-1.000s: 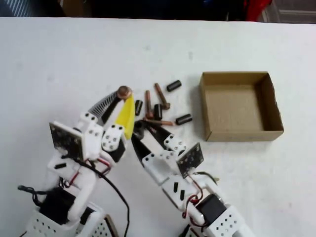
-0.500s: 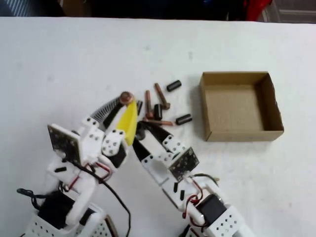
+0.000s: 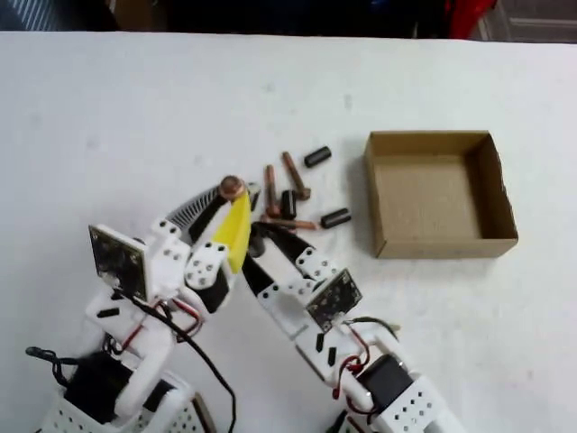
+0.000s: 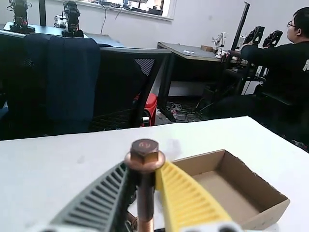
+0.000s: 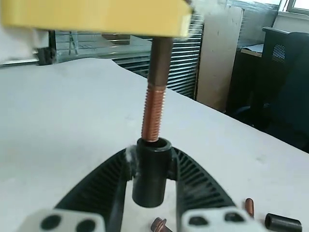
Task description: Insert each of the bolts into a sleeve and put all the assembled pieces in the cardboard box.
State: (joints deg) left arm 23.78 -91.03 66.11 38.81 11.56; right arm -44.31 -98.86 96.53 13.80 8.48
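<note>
the left tool [image 4: 144,175] is clenched on a bolt [image 4: 145,155], held upright with its head up. the right tool [image 5: 150,163] grasps a black sleeve [image 5: 150,182] directly below, with the bolt's threaded tip at the sleeve's mouth. loose bolts [image 3: 295,175] and loose sleeves [image 3: 316,157] lie on the surface [image 3: 135,99] near the cardboard box [image 3: 439,138].

Copper bolt [image 4: 144,155], black sleeve [image 5: 150,171]

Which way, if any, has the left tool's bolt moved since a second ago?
Yes: the bolt moved down the high view, judged against the cardboard box.
</note>
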